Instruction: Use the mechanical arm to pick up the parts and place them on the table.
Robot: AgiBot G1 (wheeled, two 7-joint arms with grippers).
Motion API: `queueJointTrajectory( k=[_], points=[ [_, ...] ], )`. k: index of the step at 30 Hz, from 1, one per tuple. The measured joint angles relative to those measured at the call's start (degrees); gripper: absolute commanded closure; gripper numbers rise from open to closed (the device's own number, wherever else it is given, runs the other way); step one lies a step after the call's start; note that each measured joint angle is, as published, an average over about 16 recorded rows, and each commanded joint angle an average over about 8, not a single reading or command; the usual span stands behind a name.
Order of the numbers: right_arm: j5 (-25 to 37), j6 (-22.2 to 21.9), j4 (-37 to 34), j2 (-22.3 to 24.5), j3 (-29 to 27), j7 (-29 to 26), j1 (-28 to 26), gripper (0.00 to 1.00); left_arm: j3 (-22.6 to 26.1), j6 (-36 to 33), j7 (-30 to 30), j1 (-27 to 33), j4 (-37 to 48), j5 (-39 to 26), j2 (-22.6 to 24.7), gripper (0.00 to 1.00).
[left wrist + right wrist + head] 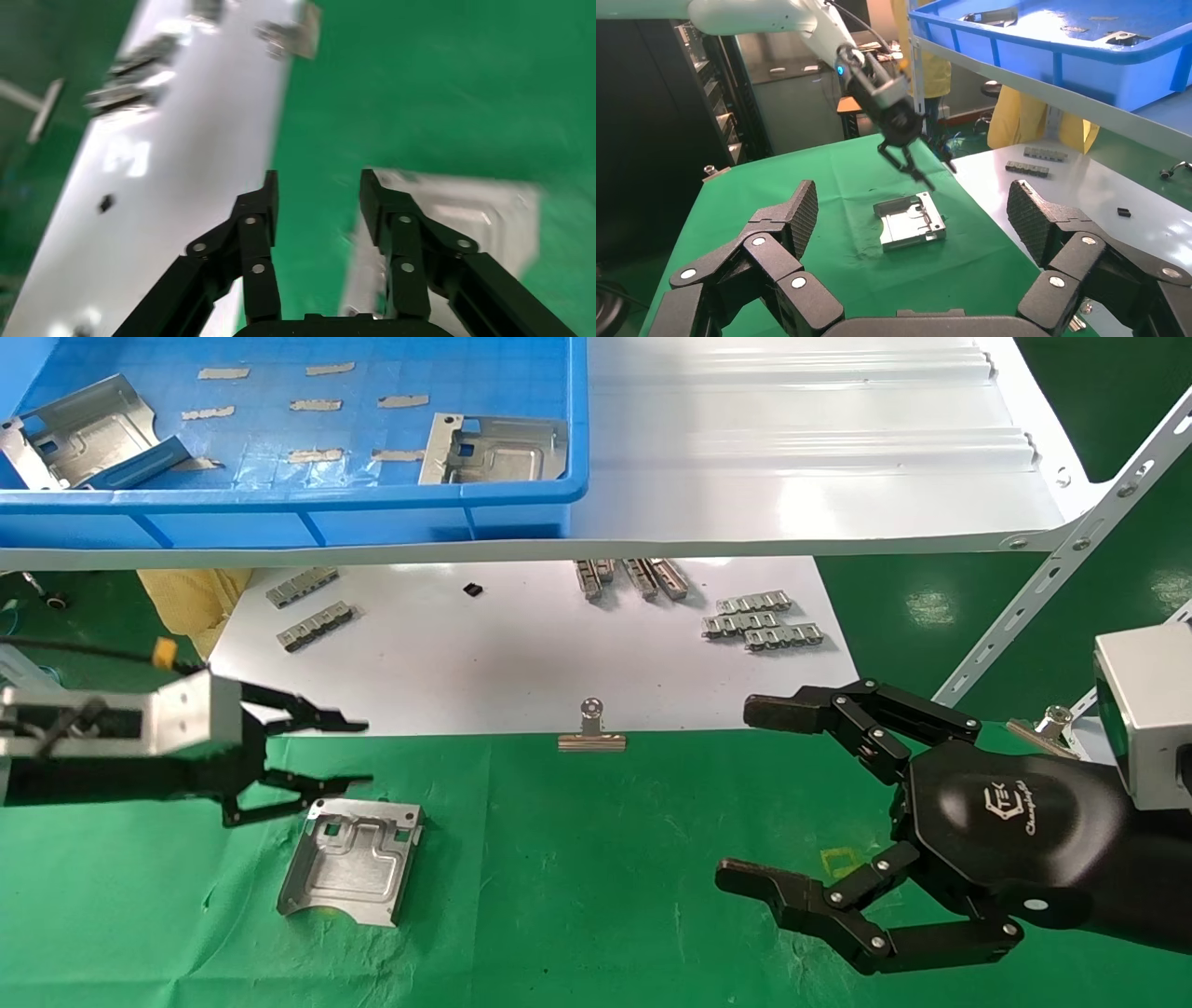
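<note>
One silvery stamped part (352, 861) lies flat on the green cloth table (596, 877). It also shows in the left wrist view (485, 210) and the right wrist view (910, 221). My left gripper (358, 754) hovers just above the part's far edge, open and empty. In its own view (320, 193) the jaws stand apart over the cloth, beside the part. Two more parts (74, 430) (498, 449) lie in the blue bin (279, 505). My right gripper (754, 794) is open and empty over the cloth at the right.
The bin sits on a glossy white shelf (792, 449) overhanging a white tabletop (521, 654). Grey link strips (762, 621) (312, 607) lie on that tabletop. A silver binder clip (591, 733) stands at its front edge. A perforated metal brace (1062, 561) slants at the right.
</note>
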State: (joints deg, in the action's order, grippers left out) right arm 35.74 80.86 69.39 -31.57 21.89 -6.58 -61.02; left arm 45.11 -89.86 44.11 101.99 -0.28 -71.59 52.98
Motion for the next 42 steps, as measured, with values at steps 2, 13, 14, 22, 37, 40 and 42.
queueJointTrajectory(
  k=[2,13,14,22,37,40,42],
  points=[
    [0.0,0.0,0.0,0.0,0.0,0.0,0.0,0.00,-0.5,-0.2,-1.5,0.3,1.0,0.7,-0.1,0.00],
    [0.0,0.0,0.0,0.0,0.0,0.0,0.0,0.00,-2.2,-0.5,-5.3,-0.8,0.8,2.9,-0.5,0.00],
    [0.0,0.0,0.0,0.0,0.0,0.0,0.0,0.00,-2.4,-0.5,-5.6,-1.1,0.2,3.1,-0.7,0.00],
    [0.0,0.0,0.0,0.0,0.0,0.0,0.0,0.00,-5.0,0.0,-10.4,-5.0,-7.3,5.7,-2.4,0.00],
    [0.0,0.0,0.0,0.0,0.0,0.0,0.0,0.00,-11.9,1.2,-23.2,-15.2,-26.2,12.6,-6.9,0.00],
    [0.0,0.0,0.0,0.0,0.0,0.0,0.0,0.00,-13.3,1.4,-25.7,-17.2,-30.0,14.0,-7.8,0.00],
    [0.0,0.0,0.0,0.0,0.0,0.0,0.0,0.00,-14.2,1.6,-27.4,-18.5,-32.5,14.9,-8.3,0.00]
  ],
)
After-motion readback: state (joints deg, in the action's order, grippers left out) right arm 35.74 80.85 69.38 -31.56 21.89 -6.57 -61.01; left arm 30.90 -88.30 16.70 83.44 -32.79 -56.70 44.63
